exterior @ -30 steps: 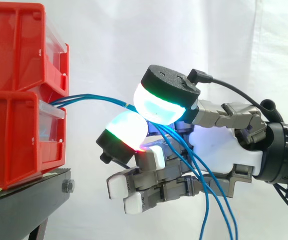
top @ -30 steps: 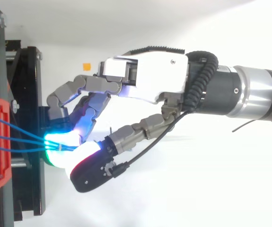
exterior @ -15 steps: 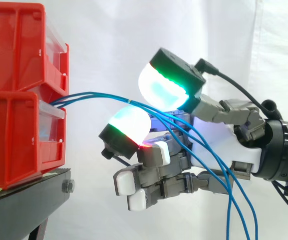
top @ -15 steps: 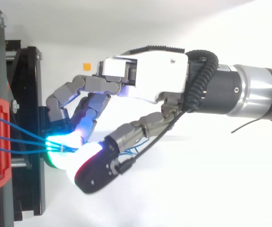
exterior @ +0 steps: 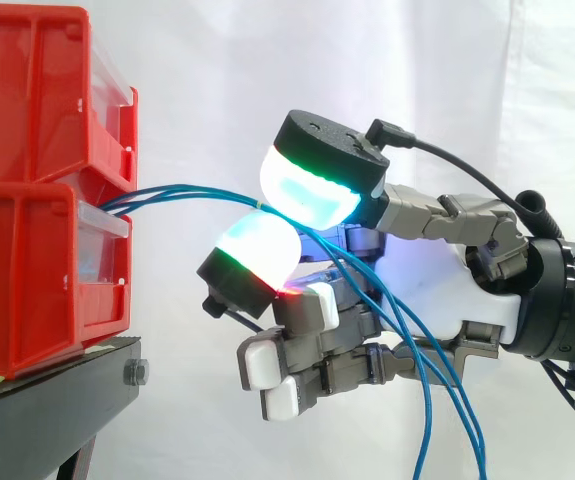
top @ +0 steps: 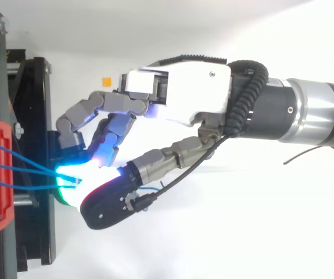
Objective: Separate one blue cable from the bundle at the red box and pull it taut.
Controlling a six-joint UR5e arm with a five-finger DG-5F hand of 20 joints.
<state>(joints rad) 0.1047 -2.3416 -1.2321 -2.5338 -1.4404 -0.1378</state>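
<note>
The robot hand pinches the blue cables between two glowing pads, near the stacked red bins. The cables run out of the lower bin's front. Half a second ago the upper pad stood lifted off them; it has since closed down.

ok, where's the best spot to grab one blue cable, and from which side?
Probably the free span just outside the red box, where the top view shows the blue cables fanned apart; nearer the robot hand they merge into one bunch. Take an outer strand, coming in from its outer side, so the neighbouring strands stay clear.
</note>
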